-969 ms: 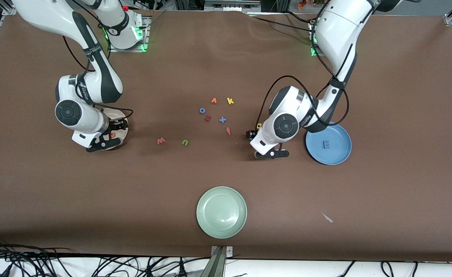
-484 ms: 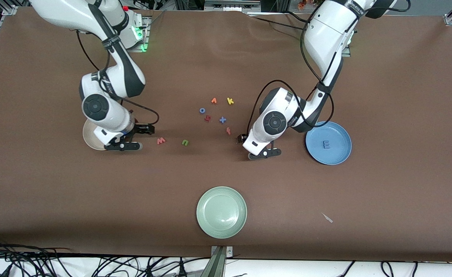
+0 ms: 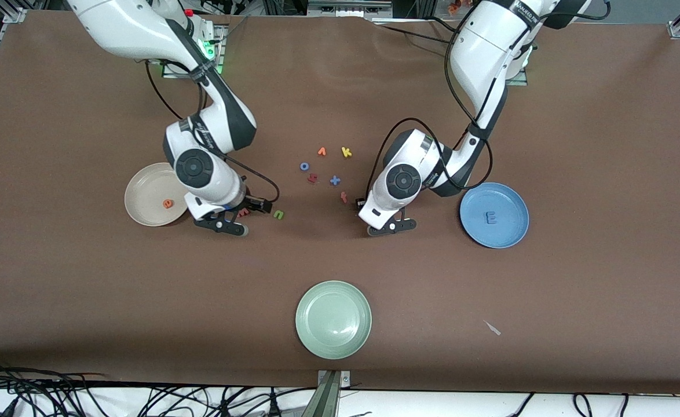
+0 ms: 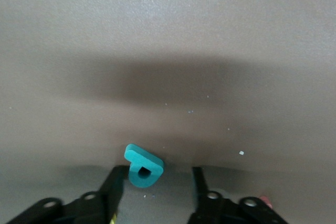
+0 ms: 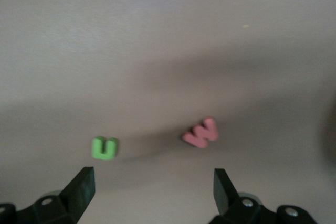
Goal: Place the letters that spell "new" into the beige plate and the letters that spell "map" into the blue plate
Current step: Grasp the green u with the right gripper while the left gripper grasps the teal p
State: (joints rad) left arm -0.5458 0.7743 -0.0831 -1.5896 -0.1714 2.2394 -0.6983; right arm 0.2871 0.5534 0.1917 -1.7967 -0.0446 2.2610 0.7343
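Brown covering spans the desk point(image 3: 606, 145). My right end effector point(image 5: 153, 174) is low over the pinkish-red "w" point(image 5: 201, 133), fingers spread wide and touching nothing. The green "n" point(image 5: 105, 148) lies just beside the "w", toward the left arm's end of the desk.

My left end effector point(image 4: 157, 170) is down at the desk surface between the loose letters and the blue plate point(image 3: 511, 231). Its fingers stand apart with the teal "p" point(image 4: 143, 166) between them. The "p" sits close against one finger – possibly touching it, though the wrist view leaves this uncertain – with a clear gap to the other finger, so nothing is pinched.

Task item positions:
- The orange "e" point(image 3: 168, 203) lies in the beige plate point(image 3: 143, 200).
- The periwinkle "m" point(image 3: 491, 218) lies in the blue plate.

The orange "v" point(image 3: 321, 152), yellow "k" point(image 3: 346, 152), blue "o" point(image 3: 304, 167) and red "f" point(image 3: 344, 197) lie mid-desk. The pale green plate point(image 3: 333, 319) is nearest the front camera.
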